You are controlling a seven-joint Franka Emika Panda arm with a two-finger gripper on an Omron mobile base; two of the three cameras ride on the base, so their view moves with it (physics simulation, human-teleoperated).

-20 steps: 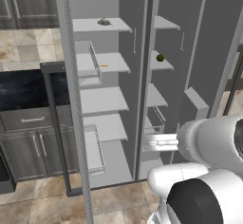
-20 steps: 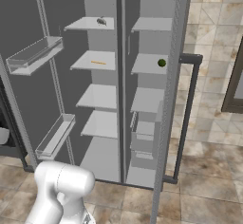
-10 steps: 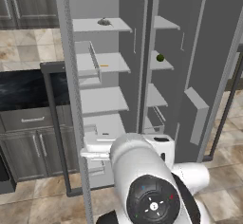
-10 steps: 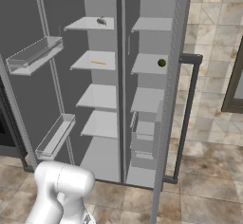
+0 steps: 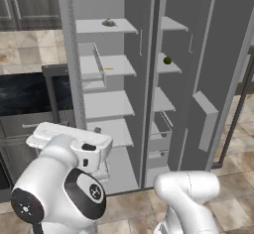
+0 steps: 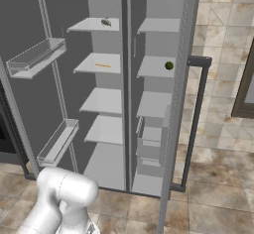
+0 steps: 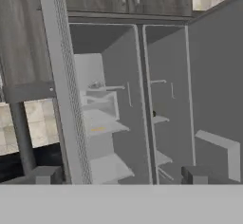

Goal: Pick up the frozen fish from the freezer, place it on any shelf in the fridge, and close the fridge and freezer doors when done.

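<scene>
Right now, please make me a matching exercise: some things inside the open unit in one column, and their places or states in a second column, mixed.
Things:
1. frozen fish
2. orange sliver
3. green ball
4. doors

Places or states:
A. second shelf from the top, narrower side
B. top shelf, wider side
C. standing open
D. second shelf from the top, wider side

Pairs: 1-B, 2-D, 3-A, 4-C

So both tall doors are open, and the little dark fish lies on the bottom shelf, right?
Not quite. Both doors are open, but the fish lies on the top shelf of the left compartment, as the right base view shows.
</scene>
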